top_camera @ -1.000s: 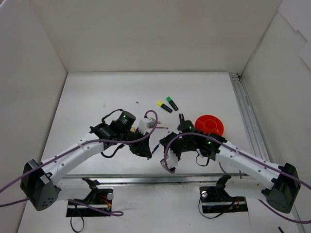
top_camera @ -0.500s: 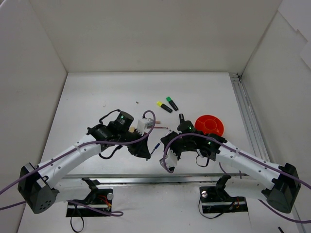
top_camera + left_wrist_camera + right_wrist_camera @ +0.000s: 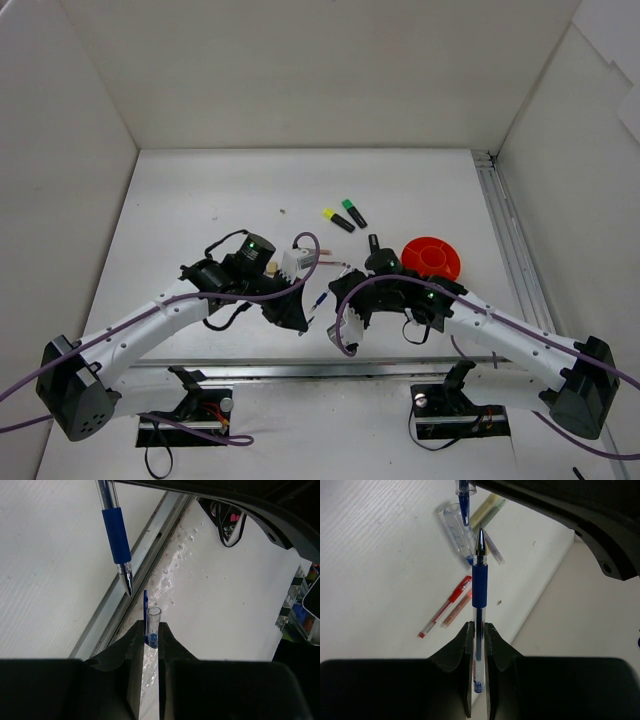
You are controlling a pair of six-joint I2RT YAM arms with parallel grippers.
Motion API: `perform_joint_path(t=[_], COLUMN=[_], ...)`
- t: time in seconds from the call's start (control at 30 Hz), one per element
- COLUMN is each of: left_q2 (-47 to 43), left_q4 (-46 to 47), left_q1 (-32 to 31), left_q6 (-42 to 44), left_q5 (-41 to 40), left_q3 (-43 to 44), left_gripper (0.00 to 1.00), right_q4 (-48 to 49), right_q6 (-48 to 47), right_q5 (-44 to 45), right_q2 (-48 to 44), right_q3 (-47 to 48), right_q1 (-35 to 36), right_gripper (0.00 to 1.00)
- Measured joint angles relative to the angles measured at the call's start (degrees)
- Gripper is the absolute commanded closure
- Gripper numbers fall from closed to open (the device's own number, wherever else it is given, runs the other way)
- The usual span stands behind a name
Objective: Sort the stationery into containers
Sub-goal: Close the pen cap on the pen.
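My right gripper [image 3: 479, 625] is shut on a blue pen [image 3: 479, 580], its bare tip pointing away from me. My left gripper [image 3: 151, 626] is shut on a clear pen cap with a blue clip [image 3: 152, 622], open end outward. The pen's tip [image 3: 128, 586] hangs just short of the cap and a little to its side. In the top view both grippers [image 3: 302, 320] [image 3: 340, 320] meet near the table's front edge with the pen [image 3: 320, 300] between them. The orange-red pot [image 3: 432, 257] stands to the right.
Yellow-capped [image 3: 338, 220] and green-capped [image 3: 354, 212] highlighters lie behind the arms. Below the pen lie a clear tube [image 3: 456, 530], a red pen [image 3: 445, 607], a thin pale pen [image 3: 456, 609] and a pale strip [image 3: 487, 507]. A metal rail [image 3: 127, 592] runs along the front edge.
The left gripper with the cap has barely moved. The right gripper has barely moved.
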Motion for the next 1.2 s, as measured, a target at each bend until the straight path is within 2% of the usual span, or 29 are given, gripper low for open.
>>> perform_joint_path(t=[0.77,1.2], left_q2=[1.55,0.28], left_q4=[1.55,1.53], left_q1=[0.0,-0.04], left_q6=[0.52,0.31], left_q5=[1.46,2.19], left_q3=[0.02,-0.07], left_gripper=[1.0,1.0], right_q4=[-1.05,-1.6], right_q6=[-1.7,-0.87], right_q5=[-5.31,-3.56], right_q2=[-0.76,-0.76], right_q3=[0.0,0.0], right_q1=[1.73,2.32], right_gripper=[1.0,1.0])
